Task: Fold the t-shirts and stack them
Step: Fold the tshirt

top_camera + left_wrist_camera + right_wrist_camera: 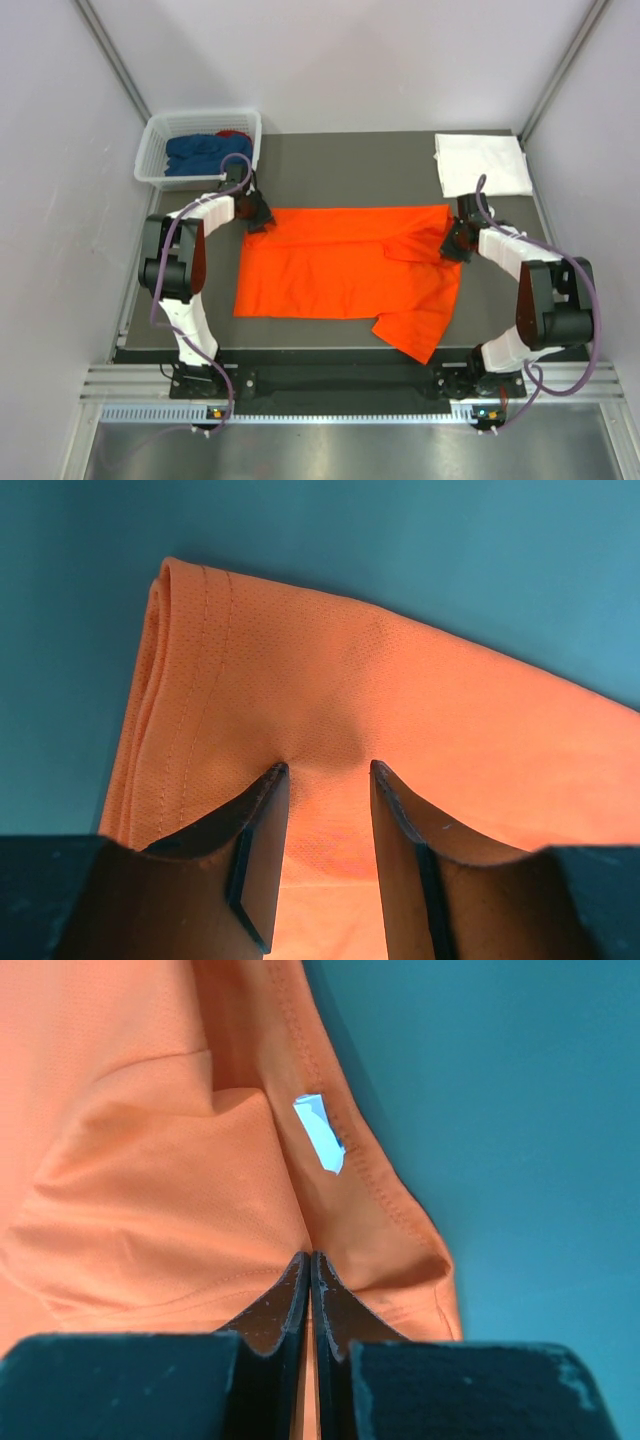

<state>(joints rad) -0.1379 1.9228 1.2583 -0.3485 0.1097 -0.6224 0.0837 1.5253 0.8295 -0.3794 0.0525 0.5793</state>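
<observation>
Overhead, the orange t-shirt (340,275) lies spread across the middle of the table (330,160). The left gripper (325,768), jaws half apart, presses its tips into the shirt's ten-o'clock corner, the cloth smooth between them. The right gripper (311,1256), jaws closed tight, sits at the two-o'clock edge; whether it has caught any cloth is unclear. Both arms bend inward.

From above and behind, the top camera takes in the whole dark tabletop (350,165); wrist cameras peer closely past the left gripper (325,768) and right gripper (310,1257) at the shared bright orange cloth t-shirt (340,270).
</observation>
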